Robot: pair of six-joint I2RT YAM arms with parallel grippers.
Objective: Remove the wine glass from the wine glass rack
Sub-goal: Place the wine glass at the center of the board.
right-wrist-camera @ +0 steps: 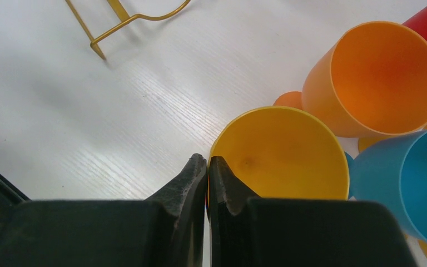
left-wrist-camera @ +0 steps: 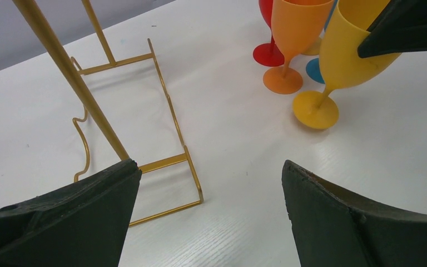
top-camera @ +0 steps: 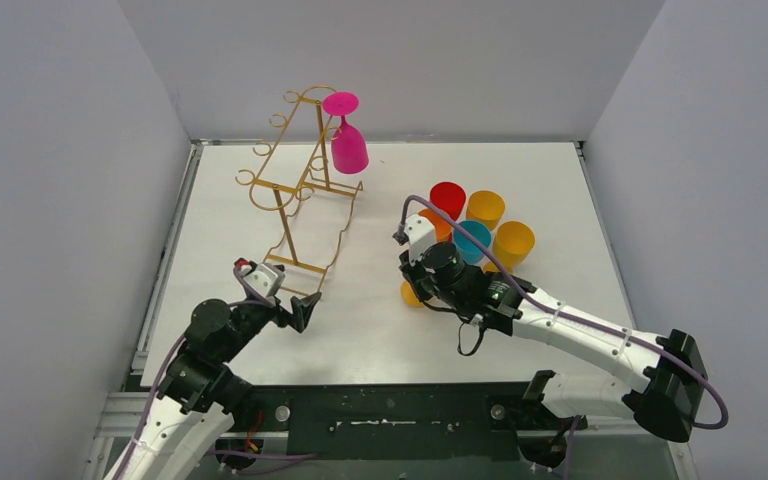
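The gold wire wine glass rack (top-camera: 300, 190) stands at the back left of the table. A pink wine glass (top-camera: 348, 142) hangs from its top hook arm, upside down. My left gripper (top-camera: 305, 310) is open and low beside the rack's near base loop (left-wrist-camera: 169, 108), and its jaws (left-wrist-camera: 211, 167) are empty. My right gripper (top-camera: 422, 283) is shut on the rim of a yellow wine glass (right-wrist-camera: 281, 150), one finger inside the bowl and one outside. That glass (left-wrist-camera: 344, 50) leans with its foot on the table.
A cluster of upright glasses stands right of the rack: red (top-camera: 448, 198), orange (top-camera: 485, 208), blue (top-camera: 472, 240) and two more yellow-orange ones (top-camera: 513, 243). A corner of the rack's base (right-wrist-camera: 114, 30) lies left of the right gripper. White walls enclose the table.
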